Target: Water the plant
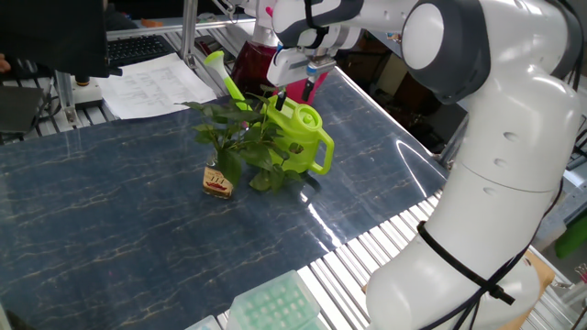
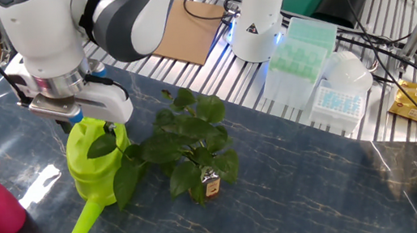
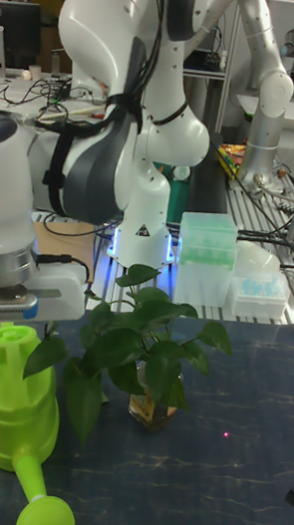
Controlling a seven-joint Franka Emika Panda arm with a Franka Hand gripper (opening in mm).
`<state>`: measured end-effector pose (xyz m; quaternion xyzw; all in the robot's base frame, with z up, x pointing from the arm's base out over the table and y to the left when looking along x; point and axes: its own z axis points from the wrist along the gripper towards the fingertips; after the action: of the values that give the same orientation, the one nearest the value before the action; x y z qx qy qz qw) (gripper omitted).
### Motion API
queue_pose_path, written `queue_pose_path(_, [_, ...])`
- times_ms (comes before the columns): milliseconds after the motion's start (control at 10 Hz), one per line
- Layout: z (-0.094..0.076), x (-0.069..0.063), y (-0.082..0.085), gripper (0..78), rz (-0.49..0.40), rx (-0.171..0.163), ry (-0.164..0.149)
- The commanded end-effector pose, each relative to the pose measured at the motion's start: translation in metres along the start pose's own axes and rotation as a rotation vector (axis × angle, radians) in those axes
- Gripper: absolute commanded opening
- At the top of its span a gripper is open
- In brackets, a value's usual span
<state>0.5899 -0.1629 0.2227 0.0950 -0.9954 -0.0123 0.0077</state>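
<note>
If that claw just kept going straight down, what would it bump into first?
Most likely the lime green watering can: the gripper hangs just above its top and handle. The plant stands off to one side, out of that line, though exact depth is hard to judge.

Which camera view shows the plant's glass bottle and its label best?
One fixed view: the bottle stands clear of the leaves, its red-yellow label facing the camera. In the other fixed view it is small under foliage; in the tall fixed view leaves cover most of it.
</note>
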Motion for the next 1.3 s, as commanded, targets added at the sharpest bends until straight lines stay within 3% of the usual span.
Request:
queue_pose_path(100, [0.0048, -0.0093, 0.0100, 77.4, 0.009, 0.008, -0.017])
queue_pose_path(1300, [0.0088, -0.0128, 0.0054, 77.4, -0.052, 0.006, -0.020])
